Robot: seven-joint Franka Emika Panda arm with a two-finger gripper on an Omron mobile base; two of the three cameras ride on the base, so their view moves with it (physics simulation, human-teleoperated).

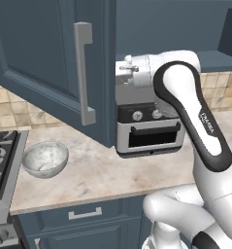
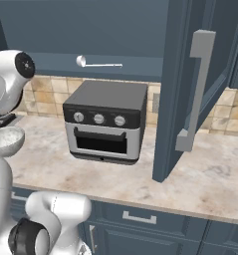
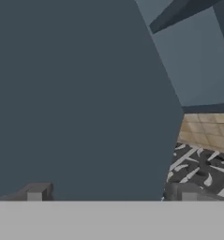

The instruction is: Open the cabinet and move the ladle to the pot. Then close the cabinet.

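Observation:
The cabinet (image 2: 90, 30) stands open, with one door (image 1: 40, 58) swung far out over the counter; a second open door (image 2: 176, 74) shows in the right base view. A silver ladle (image 2: 98, 63) lies on the cabinet's bottom shelf, bowl to the left, above the toaster oven. My gripper (image 3: 111, 194) is open with nothing between its fingertips (image 3: 36, 192), close to the inner face of the left door (image 3: 76, 93). In the left base view the wrist (image 1: 137, 73) reaches behind that door, which hides the fingers. The pot is out of view.
A grey toaster oven (image 2: 105, 122) sits on the marble counter (image 1: 103, 170) under the cabinet. A speckled bowl (image 1: 44, 158) stands to its left, beside the stove (image 1: 1, 160). Stove grates (image 3: 202, 168) show past the door edge. Blue drawer fronts (image 2: 140, 216) run below the counter.

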